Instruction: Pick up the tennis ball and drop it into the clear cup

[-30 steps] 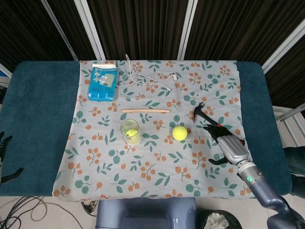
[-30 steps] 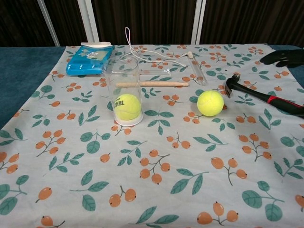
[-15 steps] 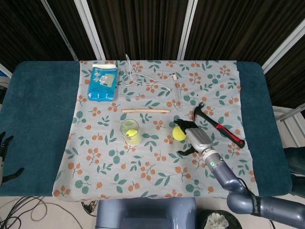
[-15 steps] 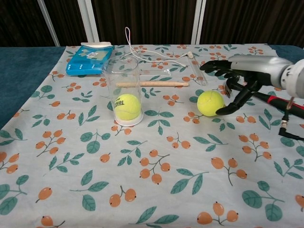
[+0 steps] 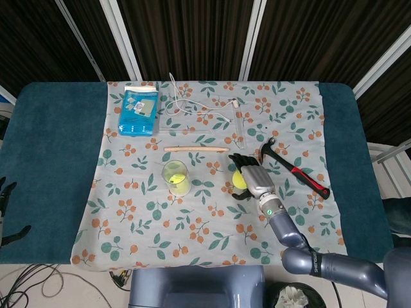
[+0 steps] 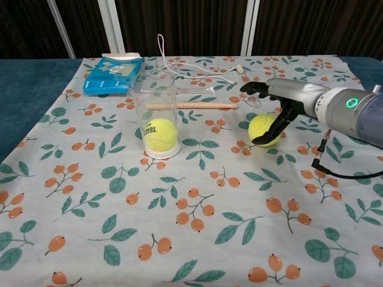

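A loose yellow tennis ball [image 6: 258,127] [image 5: 237,183] lies on the floral cloth, right of centre. My right hand [image 6: 288,99] [image 5: 252,176] arches over it. Its fingers reach across above the ball and its thumb comes down against the ball's near right side. The hand has not closed on the ball, which still rests on the cloth. The clear cup [image 6: 157,101] [image 5: 174,172] stands upright to the left, with another tennis ball [image 6: 160,134] [image 5: 178,186] inside it. Only dark, spread fingertips of my left hand [image 5: 5,192] show at the far left edge.
A red and black hammer [image 5: 300,176] lies just right of the right hand. A wooden stick [image 6: 191,106] lies behind the cup and ball. A blue packet [image 6: 112,74] and a white cable [image 6: 191,74] sit at the back. Teal table [image 5: 51,147] flanks the cloth.
My right hand has swept left from beside the hammer to the tennis ball and now arches over it, thumb against it. The ball, the cup and the left hand have not moved.
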Motion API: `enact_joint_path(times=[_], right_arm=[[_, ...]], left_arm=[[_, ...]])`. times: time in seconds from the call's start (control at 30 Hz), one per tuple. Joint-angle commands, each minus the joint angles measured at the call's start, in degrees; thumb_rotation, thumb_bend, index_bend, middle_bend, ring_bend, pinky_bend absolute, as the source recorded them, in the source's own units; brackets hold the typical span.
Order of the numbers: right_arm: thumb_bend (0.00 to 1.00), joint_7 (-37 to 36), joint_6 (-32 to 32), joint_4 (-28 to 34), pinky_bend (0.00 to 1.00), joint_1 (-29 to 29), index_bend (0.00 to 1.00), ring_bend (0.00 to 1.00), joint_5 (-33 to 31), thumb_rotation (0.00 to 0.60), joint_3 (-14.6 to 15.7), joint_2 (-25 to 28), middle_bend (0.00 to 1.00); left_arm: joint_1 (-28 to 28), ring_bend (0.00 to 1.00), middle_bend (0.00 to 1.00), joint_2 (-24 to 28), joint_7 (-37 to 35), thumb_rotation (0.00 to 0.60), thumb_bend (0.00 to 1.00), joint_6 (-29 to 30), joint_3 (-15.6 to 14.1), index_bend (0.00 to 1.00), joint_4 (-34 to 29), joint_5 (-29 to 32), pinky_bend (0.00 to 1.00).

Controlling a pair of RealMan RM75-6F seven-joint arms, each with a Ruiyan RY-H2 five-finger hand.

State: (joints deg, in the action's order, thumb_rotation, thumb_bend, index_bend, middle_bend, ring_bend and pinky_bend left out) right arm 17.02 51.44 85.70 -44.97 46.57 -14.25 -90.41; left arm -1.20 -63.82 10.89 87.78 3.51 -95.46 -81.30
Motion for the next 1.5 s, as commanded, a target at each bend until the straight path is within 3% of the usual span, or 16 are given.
enact_joint_path(times=[0.03,0.4,0.6,0.73,1.1,1.37,1.5], right_arm=[[0.26,0.2,-0.4,-0.7,0.0,-0.1,0.02,0.0,-0.9,0.6,0.3,-0.1,0.0],[0.26,-0.9,-0.9,-4.2,0.0,0.1,0.03,0.01,-1.8,0.6,0.6,-0.7,0.0],[0.26,-1.2,-0.6,-5.2,0.14,0.5,0.14,0.16,-2.0,0.6,0.8,-1.3,0.09],[0.26,-2.1,-1.1,-5.4,0.13,0.6,0.17,0.2,-1.6,0.6,0.9,-1.4,0.14],[0.27,-2.6,0.6,-9.2,0.4,0.6,0.3,0.3,-0.9,0.6,0.1,-4.4,0.26],[0.42,-3.0,1.0,-10.1,0.54,0.9,0.55,0.42,-0.9,0.6,-0.5,-5.3,0.37],[0.45,-3.3,1.1,-10.1,0.59,1.0,0.61,0.45,-0.8,0.6,-0.8,-5.5,0.4]], left_arm=[[0.0,0.0,0.0,0.0,0.1,0.6,0.02,0.0,0.0,0.12,0.0,0.0,0.0],[0.0,0.0,0.0,-0.2,0.5,0.6,0.02,0.2,-0.1,0.12,-0.1,-0.1,0.0],[0.0,0.0,0.0,-0.2,0.7,0.6,0.02,0.1,-0.2,0.12,-0.2,-0.1,0.0],[0.0,0.0,0.0,-0.2,0.7,0.6,0.02,0.1,-0.2,0.13,-0.2,-0.1,0.0],[-0.1,0.0,0.0,-0.1,0.7,0.6,0.02,-0.1,-0.1,0.13,-0.3,0.2,0.0],[0.0,0.0,0.0,0.0,0.8,0.6,0.02,0.0,-0.2,0.14,-0.5,0.2,0.0],[0.1,0.0,0.0,0.1,0.7,0.6,0.02,0.2,-0.3,0.14,-0.6,0.0,0.0]])
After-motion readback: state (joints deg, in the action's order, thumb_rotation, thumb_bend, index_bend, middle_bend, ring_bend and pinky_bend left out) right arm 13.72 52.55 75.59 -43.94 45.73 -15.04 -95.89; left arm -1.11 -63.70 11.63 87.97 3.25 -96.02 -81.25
